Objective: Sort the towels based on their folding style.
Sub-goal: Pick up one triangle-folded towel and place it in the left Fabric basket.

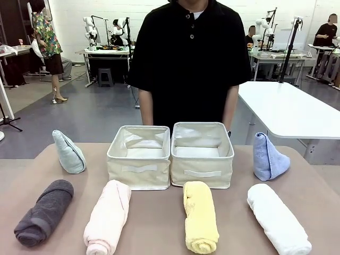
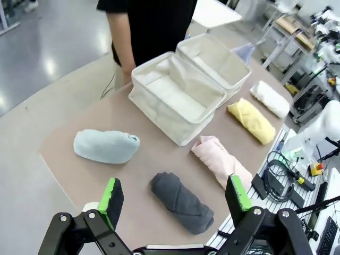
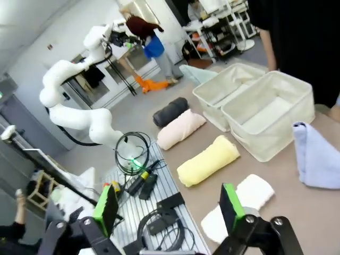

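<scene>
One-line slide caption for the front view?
Rolled terry towels in front: dark grey, pale pink, yellow, white; cone-folded towels, pale teal and light blue, flank two beige fabric baskets.

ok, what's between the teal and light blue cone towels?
Front view: left basket and right basket, side by side, between teal towel and blue towel.

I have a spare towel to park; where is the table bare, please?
The widest bare table lies between the pink roll and the yellow roll. Crowded: left basket to teal towel, right basket to blue towel.
</scene>
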`<action>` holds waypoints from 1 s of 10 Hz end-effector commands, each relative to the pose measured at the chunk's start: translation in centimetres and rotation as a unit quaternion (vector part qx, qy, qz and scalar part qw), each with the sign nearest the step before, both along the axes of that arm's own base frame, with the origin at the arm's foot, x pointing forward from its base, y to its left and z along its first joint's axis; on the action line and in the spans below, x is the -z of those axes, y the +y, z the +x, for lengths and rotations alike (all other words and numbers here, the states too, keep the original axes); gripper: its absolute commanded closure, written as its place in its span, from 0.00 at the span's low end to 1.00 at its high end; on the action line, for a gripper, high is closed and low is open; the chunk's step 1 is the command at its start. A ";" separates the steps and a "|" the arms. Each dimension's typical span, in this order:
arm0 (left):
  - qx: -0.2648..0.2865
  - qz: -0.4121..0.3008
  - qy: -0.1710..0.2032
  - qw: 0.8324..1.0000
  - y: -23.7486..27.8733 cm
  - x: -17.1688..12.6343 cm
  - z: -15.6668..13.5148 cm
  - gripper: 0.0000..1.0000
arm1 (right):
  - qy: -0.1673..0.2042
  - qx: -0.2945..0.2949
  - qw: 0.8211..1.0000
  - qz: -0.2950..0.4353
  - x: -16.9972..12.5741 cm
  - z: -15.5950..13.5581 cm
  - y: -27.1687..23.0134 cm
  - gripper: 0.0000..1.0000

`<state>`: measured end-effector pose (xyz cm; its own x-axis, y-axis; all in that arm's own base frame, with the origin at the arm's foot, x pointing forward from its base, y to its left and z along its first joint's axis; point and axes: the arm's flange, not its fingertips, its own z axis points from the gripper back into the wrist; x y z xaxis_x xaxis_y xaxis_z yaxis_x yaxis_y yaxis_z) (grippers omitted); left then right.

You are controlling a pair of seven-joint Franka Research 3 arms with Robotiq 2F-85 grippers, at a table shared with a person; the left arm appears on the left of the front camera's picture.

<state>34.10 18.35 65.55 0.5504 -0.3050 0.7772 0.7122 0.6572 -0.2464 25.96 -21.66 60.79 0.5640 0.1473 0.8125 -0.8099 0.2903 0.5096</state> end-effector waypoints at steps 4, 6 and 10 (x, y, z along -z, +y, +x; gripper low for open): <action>0.067 -0.056 -0.070 0.994 -1.3 -1.3 -3.4 0.00 | -0.063 0.001 0.997 0.043 -1.0 -5.0 -4.2 0.00; 0.067 -0.064 -0.064 0.994 -1.2 -1.3 -3.6 0.00 | -0.083 0.006 0.996 0.041 -1.4 -6.5 -4.9 0.00; 0.073 -0.058 -0.066 0.993 -1.1 -1.8 -3.3 0.00 | -0.071 0.006 0.997 0.043 -1.2 -6.8 -4.9 0.00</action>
